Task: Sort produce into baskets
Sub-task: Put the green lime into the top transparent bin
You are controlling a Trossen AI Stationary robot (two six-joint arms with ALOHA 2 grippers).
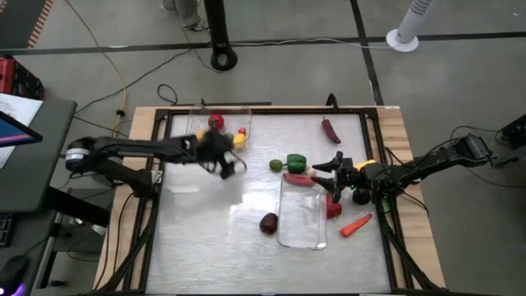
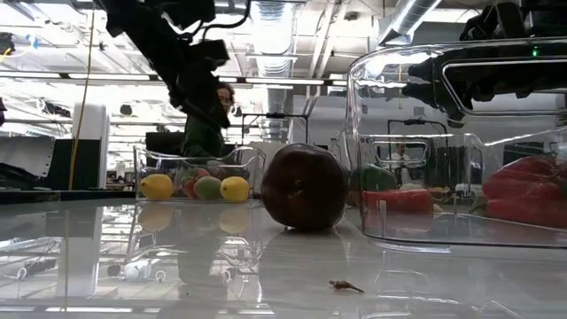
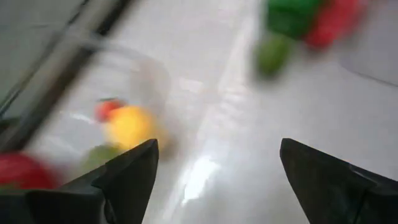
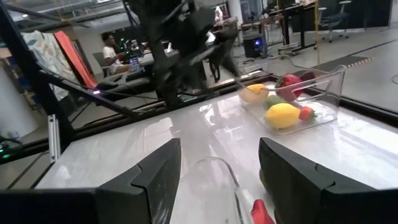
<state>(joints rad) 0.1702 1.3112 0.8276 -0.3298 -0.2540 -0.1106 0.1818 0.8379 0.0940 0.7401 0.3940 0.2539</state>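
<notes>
Your maroon piece (image 2: 305, 188) sits loose beside the near basket (image 1: 301, 212); right gripper (image 1: 337, 171) open over that basket's right edge, left gripper (image 1: 223, 158) open, empty beside far basket (image 1: 220, 127), likely after dropping

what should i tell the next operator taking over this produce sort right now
Left claw: open, empty, beside the far basket.
Right claw: open, empty, at the near basket's right wall.
Done: the far basket holds a red piece and yellow pieces, with a green one visible in the low view; the near basket looks empty from above.
Left on the table: maroon round piece, small green piece, green pepper, red chili, dark chili, a red piece and carrot.
</notes>
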